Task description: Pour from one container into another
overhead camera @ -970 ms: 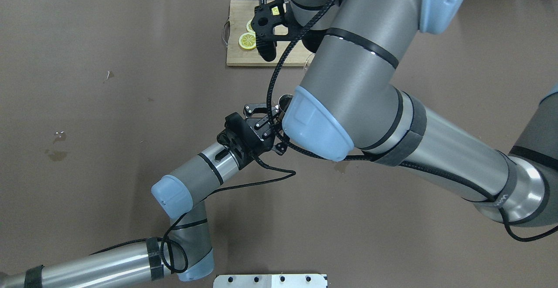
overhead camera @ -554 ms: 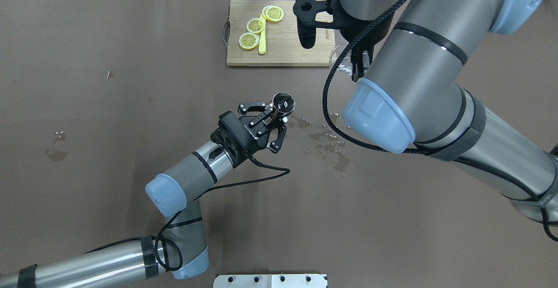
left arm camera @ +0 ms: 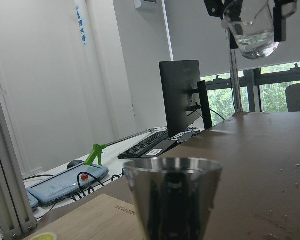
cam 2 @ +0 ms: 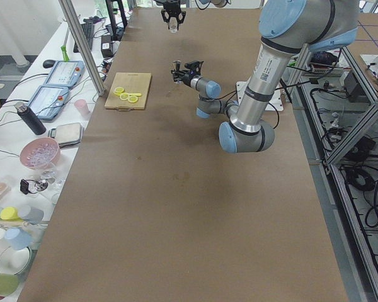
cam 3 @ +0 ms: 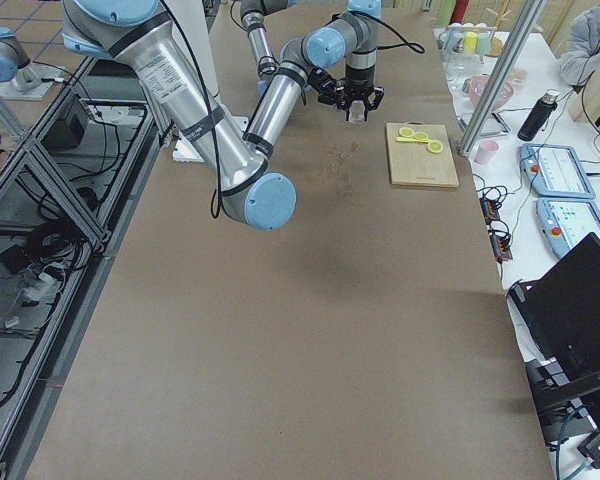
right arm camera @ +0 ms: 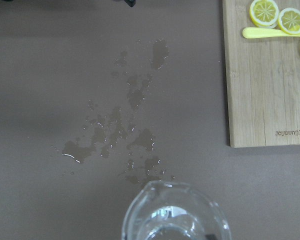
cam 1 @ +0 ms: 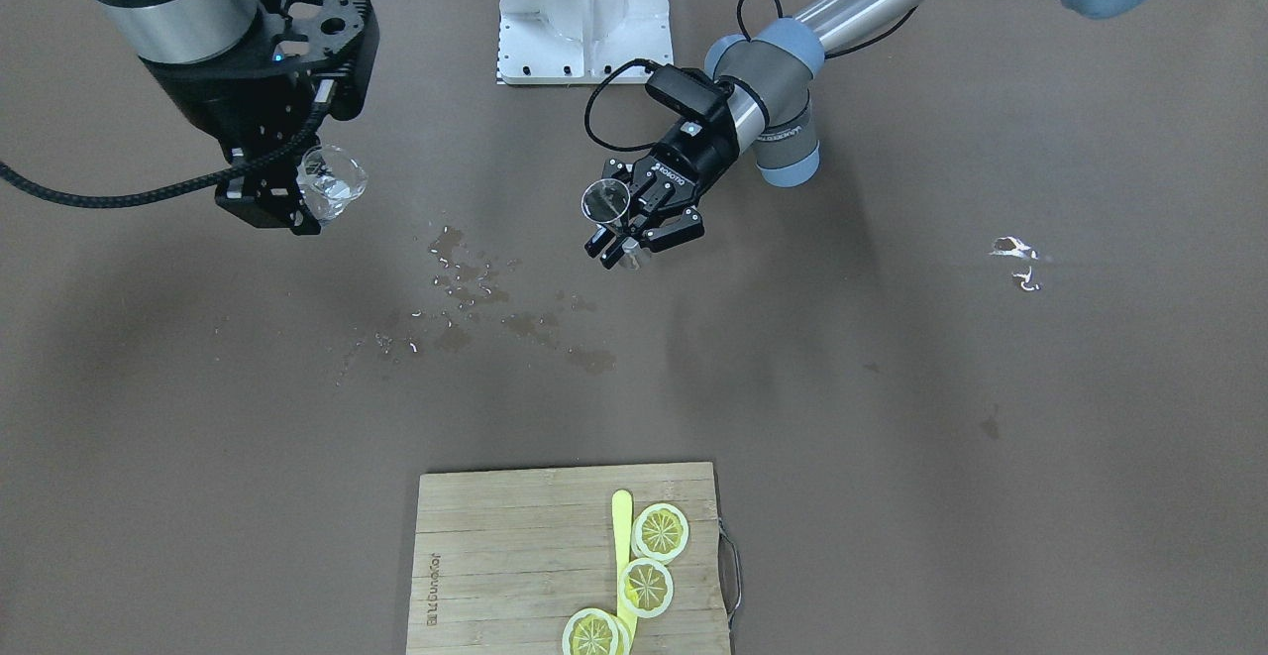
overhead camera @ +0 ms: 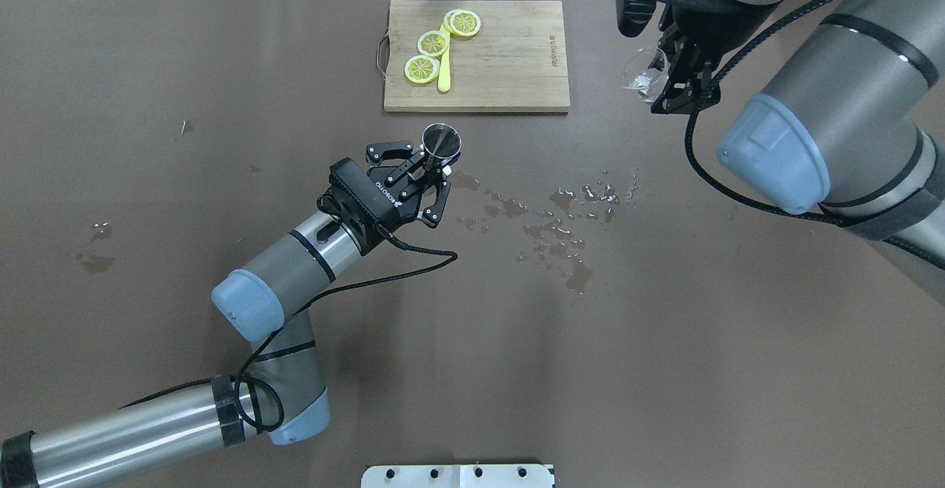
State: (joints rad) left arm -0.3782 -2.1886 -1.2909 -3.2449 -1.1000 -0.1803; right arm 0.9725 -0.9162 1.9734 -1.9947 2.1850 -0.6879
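Swinging apart, right jaws clamped on glass (overhead camera: 641, 74), left jaws on steel cup (overhead camera: 441, 141) (spill (overhead camera: 561, 229) between): pouring looks over.

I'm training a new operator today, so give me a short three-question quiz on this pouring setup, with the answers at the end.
1. True or false: the left hand holds the metal cup.
2. What does the right hand grip? A) a spoon B) the clear glass C) a plate
3. How many lemon slices lie on the cutting board?

Key: 1 true; 2 B; 3 three.
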